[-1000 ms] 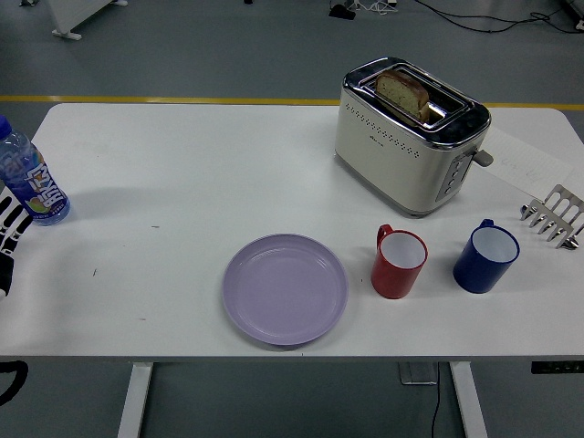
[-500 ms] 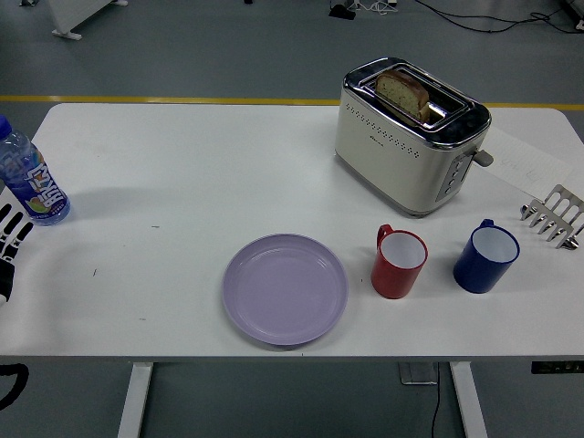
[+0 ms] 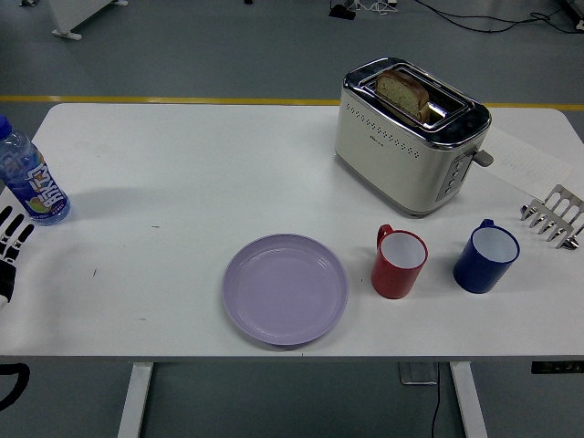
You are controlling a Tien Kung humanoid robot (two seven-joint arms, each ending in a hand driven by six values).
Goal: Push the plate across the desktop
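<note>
The left hand (image 3: 11,246) is showing only partly at the table's nine o'clock edge, black with white finger segments; its fingers are lying loosely spread and holding nothing, well apart from the plate. The plate (image 3: 286,288) is sitting near the table's six o'clock edge, a smooth, round, pale lilac dish with a shallow raised rim. At three o'clock from it, just beside it, a glossy red mug (image 3: 399,263) with a white inside is standing upright, and further that way a blue mug (image 3: 485,256) of the same shape. At one o'clock a cream and chrome toaster (image 3: 410,135) is holding a slice of bread (image 3: 402,92); its small brand mark is too tiny to read. A metal rack (image 3: 553,216) is being cut off at the right border. A clear water bottle (image 3: 27,177) with a colourful, unreadable label is standing at ten o'clock on the white table (image 3: 182,164).
</note>
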